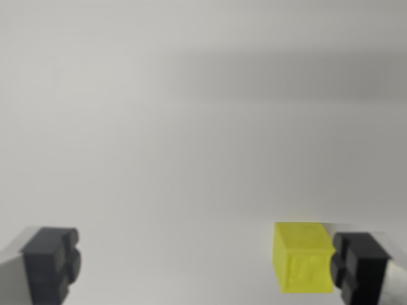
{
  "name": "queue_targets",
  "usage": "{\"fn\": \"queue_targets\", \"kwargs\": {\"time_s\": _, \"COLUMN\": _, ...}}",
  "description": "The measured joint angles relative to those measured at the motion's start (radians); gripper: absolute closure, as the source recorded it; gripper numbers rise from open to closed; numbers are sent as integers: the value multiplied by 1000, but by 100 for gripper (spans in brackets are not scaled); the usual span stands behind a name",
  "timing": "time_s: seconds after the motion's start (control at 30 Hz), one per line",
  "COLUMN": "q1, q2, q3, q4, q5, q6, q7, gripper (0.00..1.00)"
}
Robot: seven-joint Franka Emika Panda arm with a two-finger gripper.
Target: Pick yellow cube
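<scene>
1. Yellow cube [303, 257] is being seen resting flat on the desk [191, 127], no long axis, one corner edge turned toward the camera.
2. End effector [206, 267] is being held spread wide, the cube between the fingertips in view, slightly overlapped by the finger [359, 267] on the wrist view's right, whether they actually touch hard to tell.

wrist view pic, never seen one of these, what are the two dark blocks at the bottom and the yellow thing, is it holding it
This picture comes from a camera mounted on a robot arm's wrist, looking down past its hand at a plain pale surface. The two dark blocks in the bottom corners are the hand's fingertips, which close together to grip things. They stand wide apart, so the hand is open. The yellow thing is a small yellow cube, the object the robot is meant to pick up. In view it lies between the fingertips, slightly overlapped by the one on the wrist view's right; whether they actually touch is hard to tell. Nothing is held yet, and nothing else shows on the surface.
</scene>
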Motion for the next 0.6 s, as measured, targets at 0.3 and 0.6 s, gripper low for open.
{"fn": "queue_targets", "kwargs": {"time_s": 0.3, "q1": -26, "q2": -14, "q3": 0, "q4": -85, "q5": -1, "q6": 73, "q7": -32, "gripper": 0}}
{"fn": "queue_targets", "kwargs": {"time_s": 0.6, "q1": -54, "q2": -20, "q3": 0, "q4": -164, "q5": -2, "q6": 147, "q7": -66, "gripper": 0}}
